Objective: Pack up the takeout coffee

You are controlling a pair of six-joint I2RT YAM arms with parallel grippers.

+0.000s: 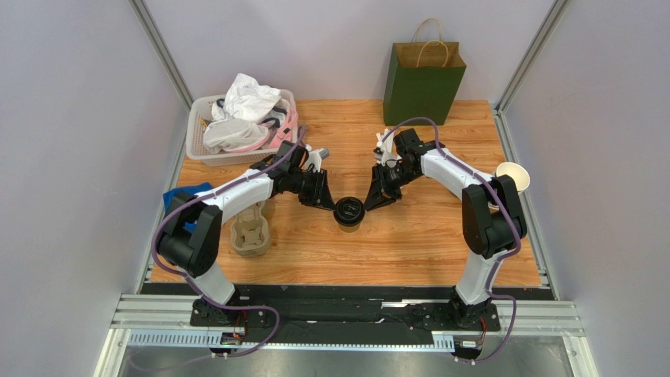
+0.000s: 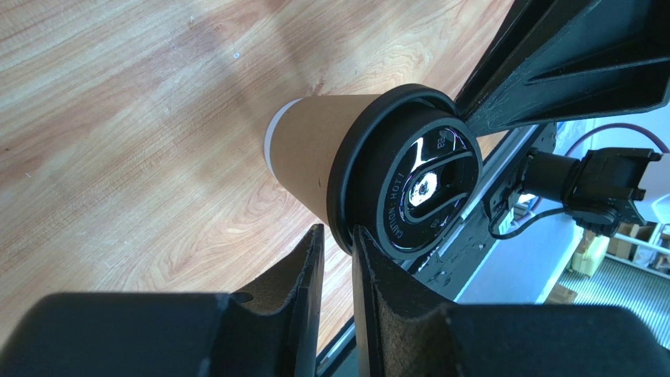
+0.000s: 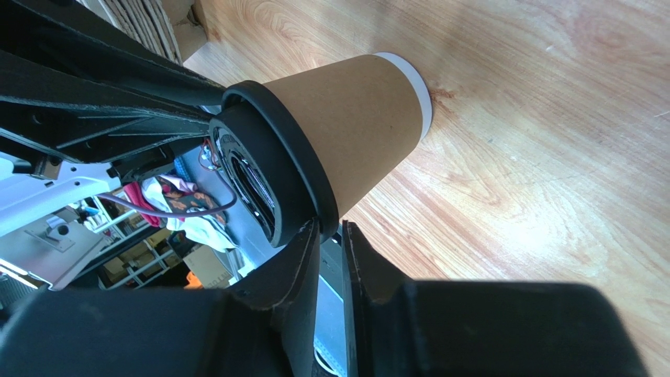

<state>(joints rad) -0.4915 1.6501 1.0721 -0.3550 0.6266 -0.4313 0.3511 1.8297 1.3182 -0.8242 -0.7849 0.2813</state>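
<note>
At the centre of the table (image 1: 440,243), left gripper (image 2: 338,236) and right gripper (image 3: 330,232), both narrow, pinch the glossy round black lid (image 2: 417,184) of the tapered kraft-paper takeout coffee (image 3: 354,118).

Blk-lidded kraft cup (image 1: 348,213), upright

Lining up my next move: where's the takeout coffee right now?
Top view: the takeout coffee stands mid-table, between the left claw and right claw, both at its lid rim; a pulp carrier lies to its left.
</note>
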